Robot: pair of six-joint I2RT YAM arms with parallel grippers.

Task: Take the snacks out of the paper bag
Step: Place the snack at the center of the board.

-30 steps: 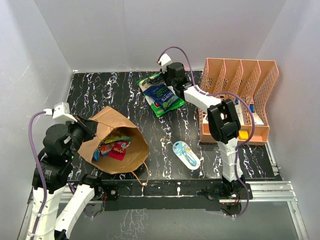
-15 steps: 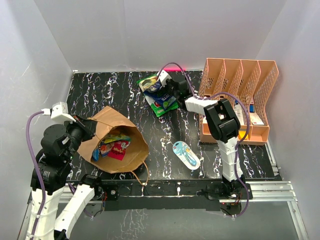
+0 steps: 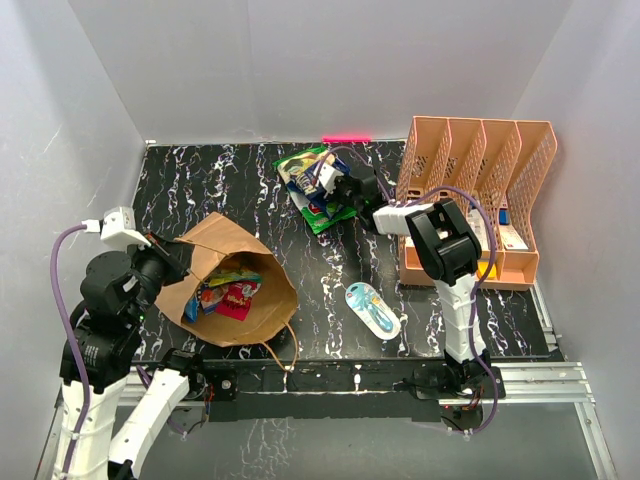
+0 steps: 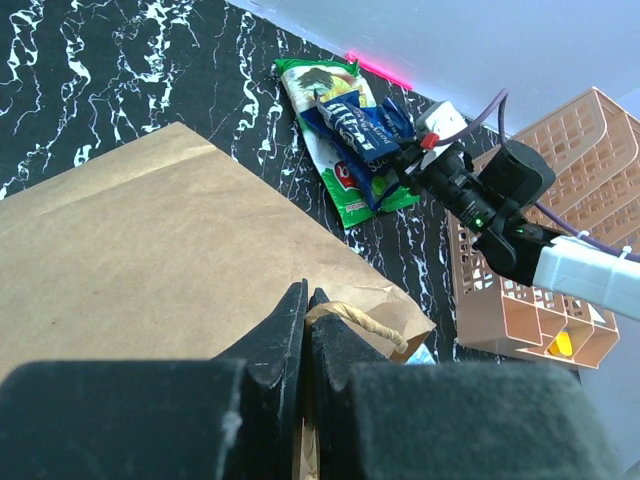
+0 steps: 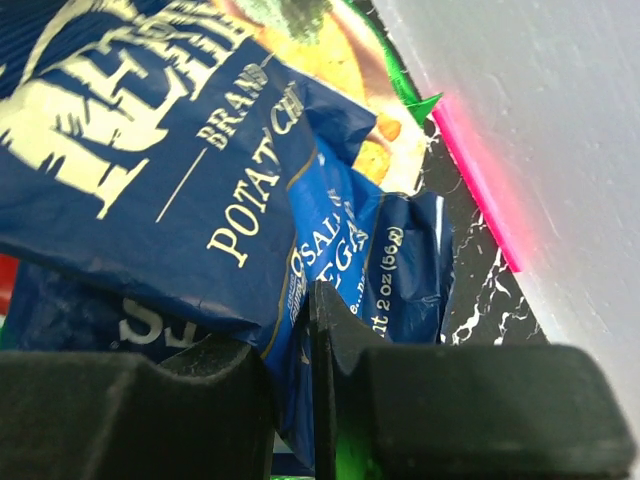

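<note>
The paper bag [image 3: 215,238] is lying on its side with its mouth facing the near edge, and the left gripper [image 3: 177,257] is pinching one of the bag's twisted handles, jaws closed tight on the cord. Several snacks [image 3: 228,292], red, yellow-green and blue, are sitting inside the bag's open mouth. Well beyond the bag, to its far right, a green chip bag [image 3: 331,211] is lying flat with a dark blue packet [image 3: 303,181] resting on top of it. The right gripper [image 3: 332,186] is reaching low over that pile, jaws narrow, with a fold of the dark blue packet caught between its fingers [image 5: 440,400]. A white-and-teal blister pack [image 3: 373,308] is lying just right of the bag's mouth, and a peach organizer [image 3: 480,160] is standing farther right.
</note>
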